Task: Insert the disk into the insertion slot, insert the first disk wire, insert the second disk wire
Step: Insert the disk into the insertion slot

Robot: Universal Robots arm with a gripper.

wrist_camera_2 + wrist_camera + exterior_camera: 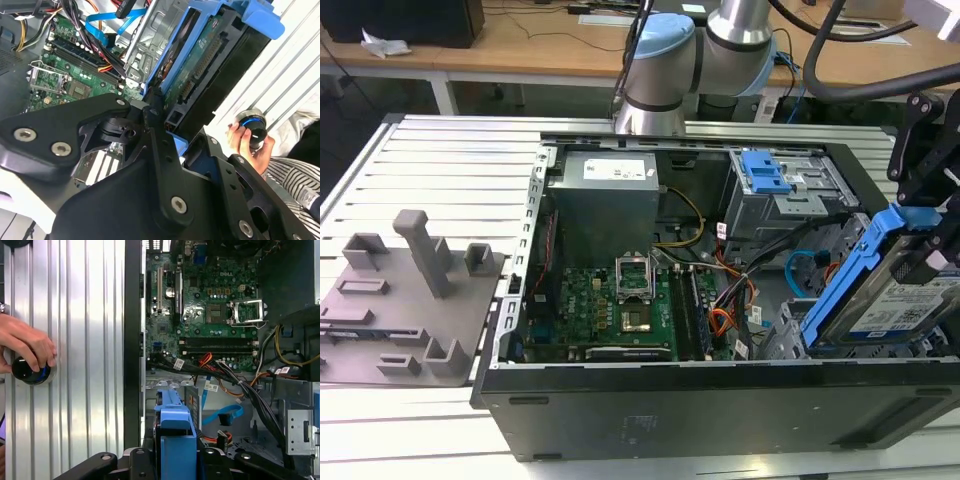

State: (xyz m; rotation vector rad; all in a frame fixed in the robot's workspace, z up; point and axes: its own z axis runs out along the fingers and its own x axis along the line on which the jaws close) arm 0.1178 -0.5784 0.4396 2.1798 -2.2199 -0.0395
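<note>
My gripper [932, 255] is shut on the disk [905, 305], a silver drive with a white label in a blue caddy. I hold it tilted above the open computer case's corner at the exterior view's right. Both wrist views show the caddy [200, 55] [175, 432] standing out from between my fingers [155, 125]. The grey metal insertion slot [785, 340] [150, 42] lies just beside and below the disk. The light-blue second disk wire [802, 265] [102, 24] [222, 415] loops next to it. The orange-red-black first disk wire [720, 320] [107, 66] [207, 360] runs over the board's edge.
The open case [650, 400] holds a green motherboard [610, 310], a power supply [605, 195] and a grey bay with a blue latch [765, 175]. A person's hand [25, 347] [247, 145] holds a black knob on the ribbed table. A grey fixture plate [405, 300] lies at the exterior view's left.
</note>
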